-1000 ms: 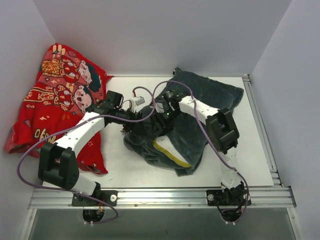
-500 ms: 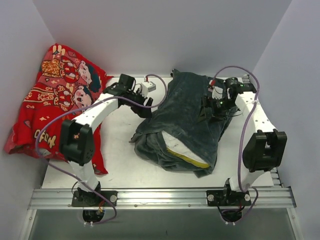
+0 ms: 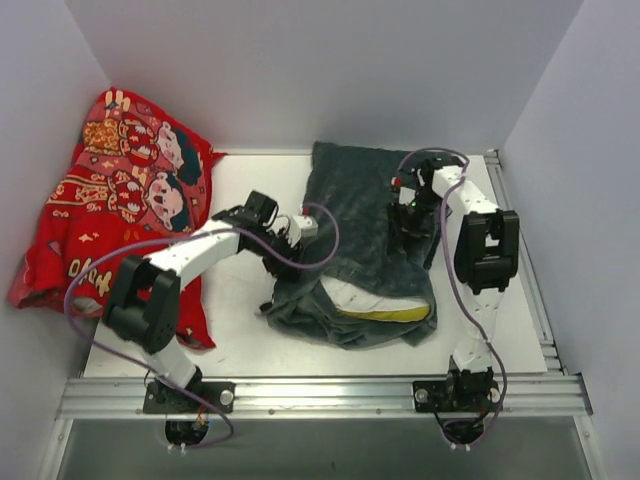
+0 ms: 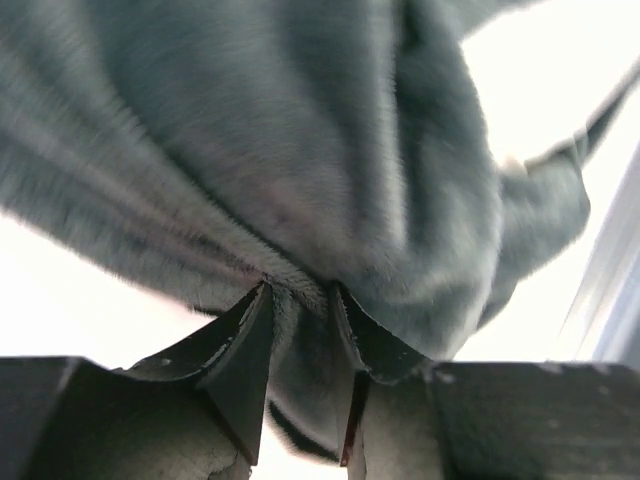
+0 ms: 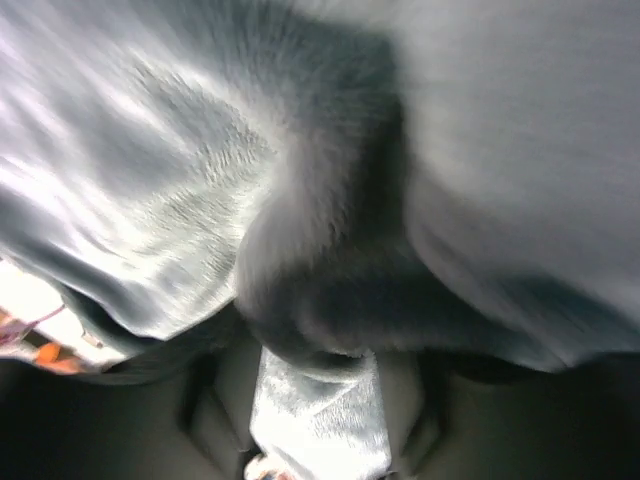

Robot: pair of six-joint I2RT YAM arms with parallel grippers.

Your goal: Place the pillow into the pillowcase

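We see the pillowcase (image 3: 360,200), plush dark grey-blue face up, lying rumpled in the middle of the surface (image 3: 240,330). It runs from the far edge toward the near side, with its mouth at the near end. The pillow (image 3: 368,296) is white with a yellow band along its near edge. It sits mostly inside, and only its near end shows at the opening. The case fabric is bunched in folds at near left. Both wrist views show close-up grey plush; the right one is blurred.
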